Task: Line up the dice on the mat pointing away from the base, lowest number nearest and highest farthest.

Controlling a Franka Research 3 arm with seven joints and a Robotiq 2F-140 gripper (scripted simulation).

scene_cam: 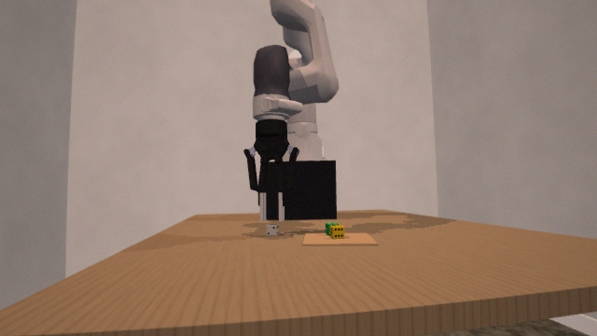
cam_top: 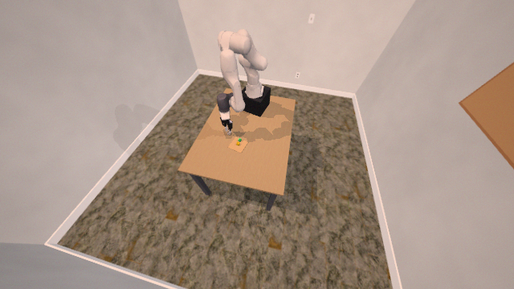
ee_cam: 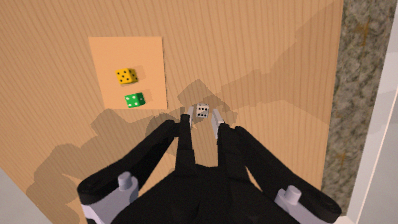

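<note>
The white die (scene_cam: 272, 230) (ee_cam: 202, 110) lies on the table beside the mat, with six pips on top. My gripper (scene_cam: 272, 218) (ee_cam: 202, 114) is partly open and empty, its fingertips just above the white die, one to each side; in the top view the gripper (cam_top: 228, 132) hides that die or blurs with it. The green die (cam_top: 239, 140) (scene_cam: 328, 229) (ee_cam: 134, 100) shows four on top, close to the edge of the mat (cam_top: 241, 149) (scene_cam: 361, 240) (ee_cam: 150, 52) nearest the base. The yellow die (cam_top: 238, 144) (scene_cam: 337, 231) (ee_cam: 126, 76) shows five, farther from the base on the mat.
The robot's black base block (cam_top: 257, 102) (scene_cam: 310, 191) stands at the far end of the wooden table (cam_top: 261, 168) (scene_cam: 280, 285) (ee_cam: 260, 45). The table's side edge and the floor (ee_cam: 350, 115) show at the right in the wrist view.
</note>
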